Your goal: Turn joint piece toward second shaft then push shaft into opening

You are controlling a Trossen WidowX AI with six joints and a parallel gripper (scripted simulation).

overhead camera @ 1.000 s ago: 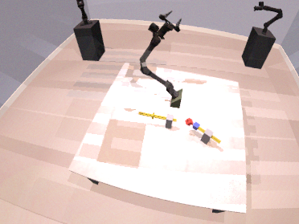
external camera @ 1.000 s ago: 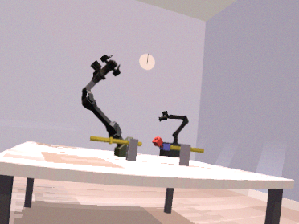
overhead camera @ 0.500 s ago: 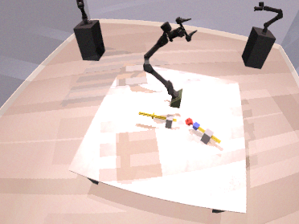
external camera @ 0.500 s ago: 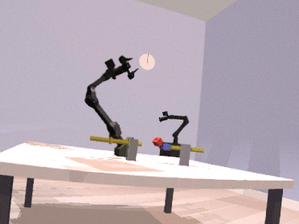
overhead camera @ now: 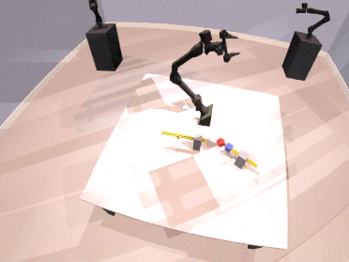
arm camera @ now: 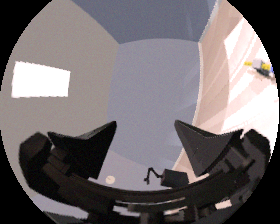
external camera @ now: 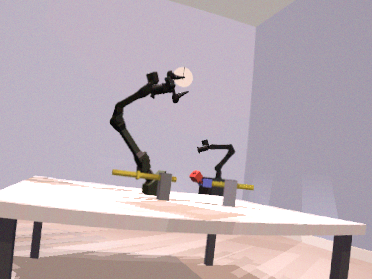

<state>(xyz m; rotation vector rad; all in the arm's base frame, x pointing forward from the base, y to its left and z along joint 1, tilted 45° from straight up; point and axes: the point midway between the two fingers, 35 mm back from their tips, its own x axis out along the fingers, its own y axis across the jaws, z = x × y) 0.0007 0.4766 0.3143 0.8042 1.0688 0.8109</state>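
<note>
The red joint piece (overhead camera: 220, 142) (external camera: 196, 176) sits beside a blue piece (overhead camera: 229, 147) (external camera: 207, 182) on the end of the fixed yellow shaft (overhead camera: 253, 162) (external camera: 245, 186); in the exterior view it looks tilted upward. That shaft is held by the right grey block (overhead camera: 241, 161) (external camera: 230, 193). The second yellow shaft (overhead camera: 170, 133) (external camera: 125, 173) runs through the left grey block (overhead camera: 197, 144) (external camera: 164, 187); a gap separates its end from the red piece. Which way the opening points is too small to tell. My gripper (overhead camera: 237, 45) (external camera: 186, 84) (arm camera: 145, 123) is open and empty, high above the table and the parts.
The white table (overhead camera: 253, 217) (external camera: 60, 206) carries both blocks and my arm's base (overhead camera: 205, 116). Two other arms stand on black pedestals (overhead camera: 105, 48) (overhead camera: 301, 55) behind the table. In the wrist view, a grey block with yellow shaft parts (arm camera: 258, 64) shows at the right edge.
</note>
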